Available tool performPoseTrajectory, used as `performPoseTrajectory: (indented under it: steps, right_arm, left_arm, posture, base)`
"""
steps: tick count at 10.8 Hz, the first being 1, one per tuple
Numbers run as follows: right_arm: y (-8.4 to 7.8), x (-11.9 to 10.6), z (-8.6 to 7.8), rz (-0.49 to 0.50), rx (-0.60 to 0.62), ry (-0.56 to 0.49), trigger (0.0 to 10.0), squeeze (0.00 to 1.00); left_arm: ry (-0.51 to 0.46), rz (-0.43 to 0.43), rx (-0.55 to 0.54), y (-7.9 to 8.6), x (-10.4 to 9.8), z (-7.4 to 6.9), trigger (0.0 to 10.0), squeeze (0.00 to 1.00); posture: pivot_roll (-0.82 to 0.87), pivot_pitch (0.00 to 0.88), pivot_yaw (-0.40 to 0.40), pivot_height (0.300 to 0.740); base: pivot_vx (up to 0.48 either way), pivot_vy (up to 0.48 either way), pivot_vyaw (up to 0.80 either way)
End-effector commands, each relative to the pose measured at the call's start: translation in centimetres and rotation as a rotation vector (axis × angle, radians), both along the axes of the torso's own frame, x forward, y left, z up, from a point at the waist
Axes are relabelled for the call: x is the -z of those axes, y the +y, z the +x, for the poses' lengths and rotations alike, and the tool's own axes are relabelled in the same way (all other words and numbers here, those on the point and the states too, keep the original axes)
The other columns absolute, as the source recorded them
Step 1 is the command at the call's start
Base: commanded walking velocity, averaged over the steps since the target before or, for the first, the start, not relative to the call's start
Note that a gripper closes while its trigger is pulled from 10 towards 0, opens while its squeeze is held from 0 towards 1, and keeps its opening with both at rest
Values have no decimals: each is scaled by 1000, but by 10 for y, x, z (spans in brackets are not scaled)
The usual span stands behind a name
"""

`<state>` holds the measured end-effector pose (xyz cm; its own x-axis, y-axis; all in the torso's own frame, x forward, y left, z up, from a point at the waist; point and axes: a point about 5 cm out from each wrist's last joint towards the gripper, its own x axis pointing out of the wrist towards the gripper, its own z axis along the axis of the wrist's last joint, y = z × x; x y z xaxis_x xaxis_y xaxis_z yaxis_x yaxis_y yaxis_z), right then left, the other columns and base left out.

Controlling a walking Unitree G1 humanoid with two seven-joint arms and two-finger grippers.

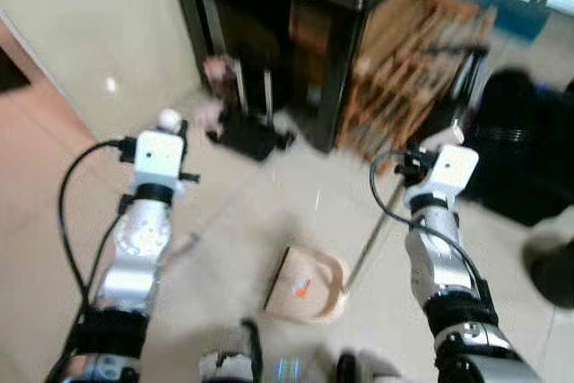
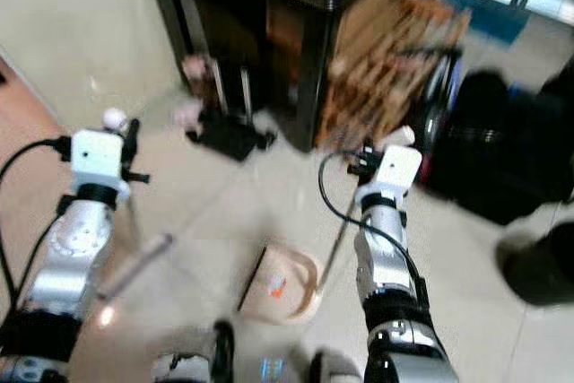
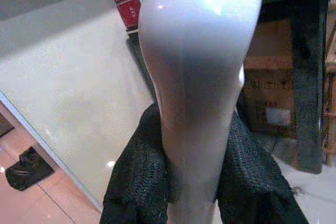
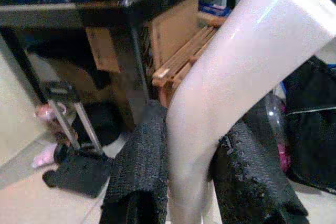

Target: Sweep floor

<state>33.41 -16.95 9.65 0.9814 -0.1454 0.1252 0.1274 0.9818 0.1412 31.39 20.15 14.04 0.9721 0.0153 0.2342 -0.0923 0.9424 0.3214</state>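
Note:
My left gripper point(image 1: 173, 132) is shut on the white rounded top of a broom handle point(image 3: 197, 51), held upright at my left. Its grey pole point(image 1: 179, 248) slants down toward the floor. My right gripper point(image 1: 432, 152) is shut on the pale pink handle point(image 4: 236, 77) of a dustpan. A thin pole point(image 1: 368, 239) runs down from it to the beige dustpan point(image 1: 309, 286), which rests on the tiled floor between my arms. The views are blurred.
A black shelf unit point(image 1: 296, 6) stands ahead, with a wooden rack point(image 1: 408, 69) leaning beside it. A black bag point(image 1: 525, 145) is at the right, a dark shape point(image 1: 554, 271) below it. A small black trolley point(image 1: 249, 132) and pink items point(image 1: 215, 69) lie by the shelf.

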Motion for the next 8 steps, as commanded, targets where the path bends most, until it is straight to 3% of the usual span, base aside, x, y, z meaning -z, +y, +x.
performPoseTrajectory:
  steps: [1,3,4,5,6,8]
  right_arm:
    - [4,-14,4,-15,-18,-91,10000,0]
    - [6,-14,3,0,-26,-144,10000,0]
    - [6,-14,2,22,-23,-167,10000,90]
    - [7,-16,0,36,-22,-201,10000,753]
    - [8,-16,0,38,-26,-214,10000,1000]
    - [15,-13,-1,22,-68,-217,10000,1000]
  left_arm:
    - [-37,-1,-2,4,-2,-3,10000,0]
    - [-76,-2,3,7,0,-4,10000,0]
    - [-107,9,-5,9,-4,-2,10000,890]
    - [-129,25,-15,14,-9,-1,10000,1000]
    - [-137,39,-20,17,-10,-1,10000,1000]
    - [-136,82,-67,30,-10,2,10000,1000]
  posture:
    - [153,340,35,740]
    - [154,341,36,740]
    - [158,347,38,740]
    - [164,336,37,740]
    - [166,329,37,740]
    - [163,324,38,740]
  base:
    - [0,0,0]
    - [0,0,0]
    - [0,0,0]
    - [0,0,0]
    - [0,0,0]
    - [0,0,0]
